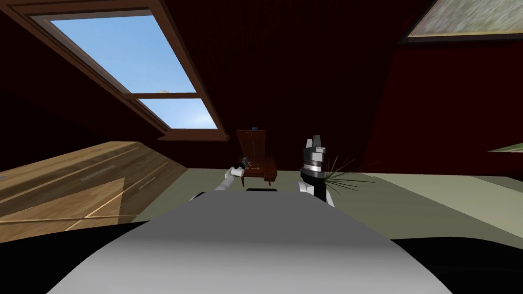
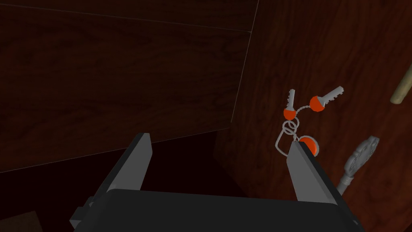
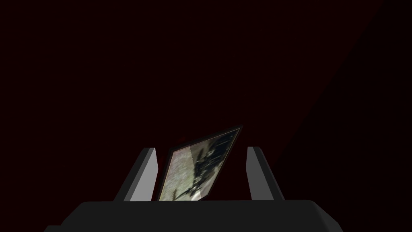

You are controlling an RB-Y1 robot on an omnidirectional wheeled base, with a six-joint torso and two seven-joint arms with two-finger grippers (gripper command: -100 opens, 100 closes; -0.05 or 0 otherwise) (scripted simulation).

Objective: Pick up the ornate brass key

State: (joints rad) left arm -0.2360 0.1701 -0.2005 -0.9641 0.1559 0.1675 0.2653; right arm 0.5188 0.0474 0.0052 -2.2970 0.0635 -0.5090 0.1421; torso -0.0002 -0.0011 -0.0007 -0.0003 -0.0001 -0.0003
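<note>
An ornate key (image 2: 359, 158), drawn light grey with a patterned bow, lies on a dark reddish wooden tabletop (image 2: 342, 48). Beside it lies a ring of keys with orange heads (image 2: 305, 110). My left gripper (image 2: 221, 161) hangs open over the tabletop's edge. The ornate key is outside the gripper's gap, just past one finger (image 2: 307, 173), whose tip overlaps one orange key head. In the head view the left gripper (image 1: 241, 166) reaches over the small dark table (image 1: 267, 164). My right gripper (image 1: 315, 144) is raised to the right of the table, open and holding nothing (image 3: 201, 169).
A pale stick-like object (image 2: 401, 86) lies on the tabletop beyond the keys. The table has a tall upright back (image 1: 252, 143). A spiky plant (image 1: 347, 173) stands behind the right arm. A wooden cabinet (image 1: 76, 178) stands to the left, under a window (image 1: 133, 66).
</note>
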